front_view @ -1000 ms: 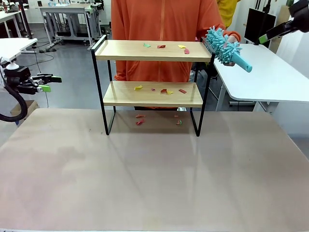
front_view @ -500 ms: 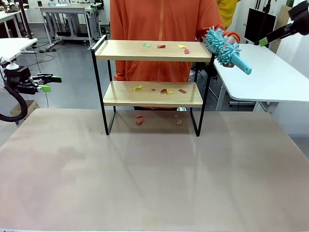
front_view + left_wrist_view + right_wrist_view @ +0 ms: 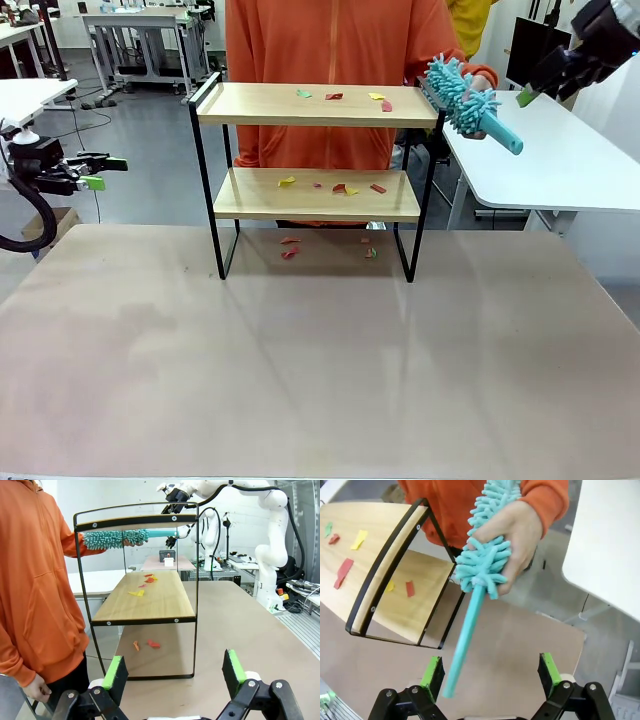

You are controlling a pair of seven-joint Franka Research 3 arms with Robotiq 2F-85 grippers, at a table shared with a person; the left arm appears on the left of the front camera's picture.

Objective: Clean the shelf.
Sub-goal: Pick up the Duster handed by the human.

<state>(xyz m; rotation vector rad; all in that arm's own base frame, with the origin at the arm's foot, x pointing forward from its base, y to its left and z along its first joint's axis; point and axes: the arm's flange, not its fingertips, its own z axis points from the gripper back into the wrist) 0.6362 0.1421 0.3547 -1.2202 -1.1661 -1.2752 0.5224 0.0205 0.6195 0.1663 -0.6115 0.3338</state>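
right claw (image 3: 490, 676): spread wide, nothing gripped. a person's hand (image 3: 522, 535) holds a teal duster (image 3: 481, 562) by its fluffy head, with the bare handle (image 3: 465, 640) pointed down toward me. i read this as a handover: the handle is left free so i can take it. the handle tip sits close to one pad (image 3: 433, 676), off centre between the two. depth is unclear from the wrist view, so i cannot say whether the tip is already inside the gap. judgement: centre on the handle and advance before closing. the shelf (image 3: 375, 555) lies beyond the duster and off to one side of the right claw, its black end rail nearest me. coloured paper scraps (image 3: 335, 96) lie on both boards and on the worktop (image 3: 300, 360) beneath, so the sweeping is not yet begun. left claw (image 3: 174, 674): also spread and empty, well apart from the shelf. the shelf stands straight ahead of it, seen end-on along the boards. it has no job until the duster is in my grip.
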